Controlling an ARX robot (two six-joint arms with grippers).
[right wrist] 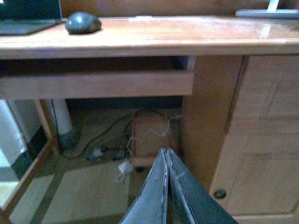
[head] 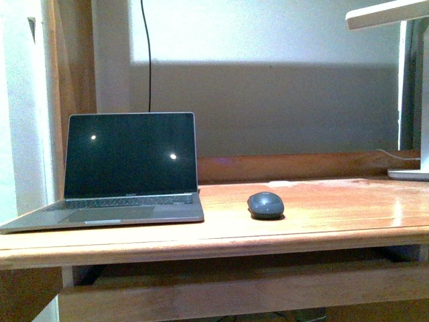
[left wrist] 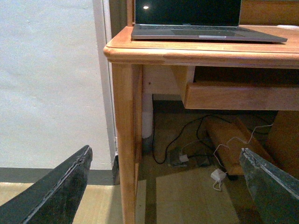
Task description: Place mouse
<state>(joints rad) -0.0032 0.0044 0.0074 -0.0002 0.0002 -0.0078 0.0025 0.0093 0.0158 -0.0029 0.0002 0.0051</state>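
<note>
Big wooden worktop (head: 322, 215) fills the front view, its pale orange surface glossy under the light, with a pull-out tray slung beneath its front edge. On the left side of it sits the laptop (head: 127, 168), lid up and screen dark (two small bright reflections glint on the glass), its grey base reaching almost to the near edge. Far right, a white lamp base (head: 409, 173) stands at the back of the worktop, with its white head jutting in at the top corner. And there is the mouse (head: 265, 204), small, dark grey, low and domed, resting flat on the worktop just right of the laptop, apart from it, around the middle of the surface. Neither arm shows from the front. Down at the left wrist, the left end effector (left wrist: 168, 186) hangs below the worktop's left corner, fingers spread wide, nothing between them. At the right wrist, the right end effector (right wrist: 167, 186) is also low, under worktop level, its two fingers pressed together with nothing gripped. On the floor (left wrist: 187, 196) beneath, loose cables and a small white adapter lie tangled.
</note>
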